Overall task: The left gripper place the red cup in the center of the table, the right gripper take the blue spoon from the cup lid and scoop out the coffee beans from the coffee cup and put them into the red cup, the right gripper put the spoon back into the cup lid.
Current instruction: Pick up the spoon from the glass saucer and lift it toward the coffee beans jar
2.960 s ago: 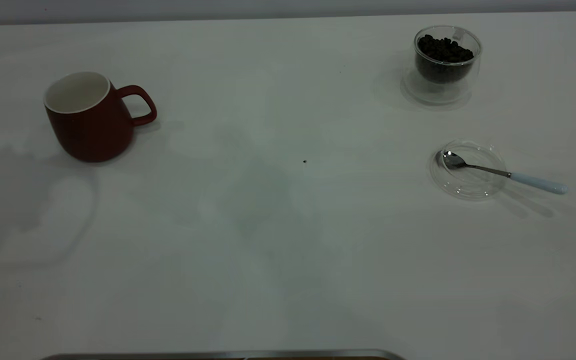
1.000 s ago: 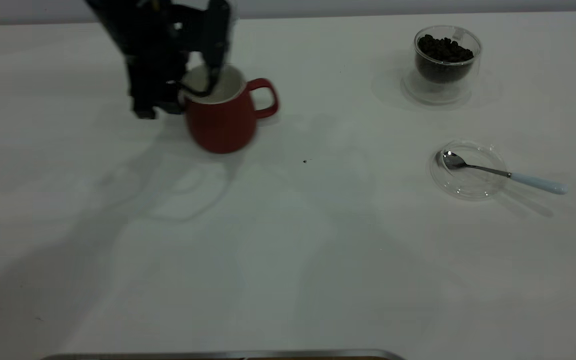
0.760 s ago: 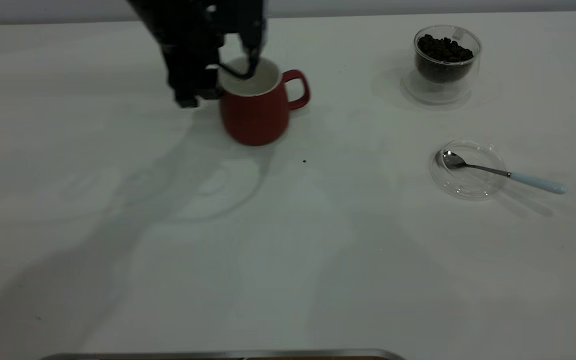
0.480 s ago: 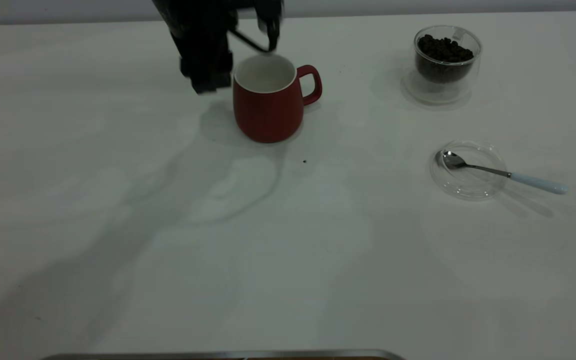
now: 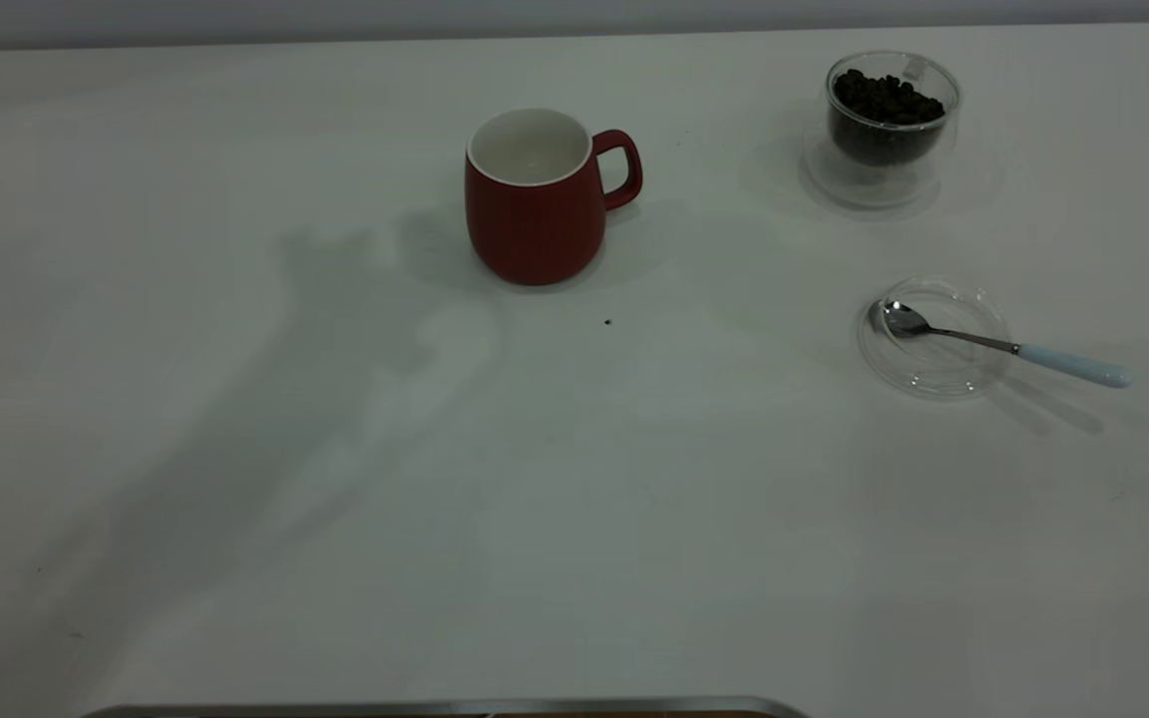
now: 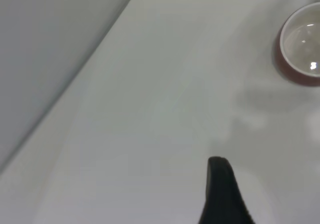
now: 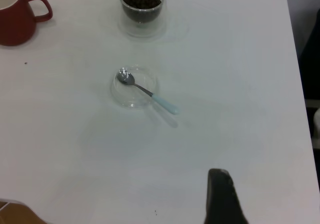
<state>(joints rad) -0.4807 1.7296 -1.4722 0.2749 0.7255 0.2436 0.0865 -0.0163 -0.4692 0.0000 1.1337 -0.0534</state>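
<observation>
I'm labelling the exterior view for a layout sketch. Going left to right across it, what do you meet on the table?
Red cup → glass cup of coffee beans → clear lid, with the spoon resting on it and its pale blue handle sticking out to the right.

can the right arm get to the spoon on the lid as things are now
Probably yes. The spoon lies with its bowl on the clear lid and its blue handle sticking out over bare table, nothing around or above it. The red cup and the glass of beans stand well away.
</observation>
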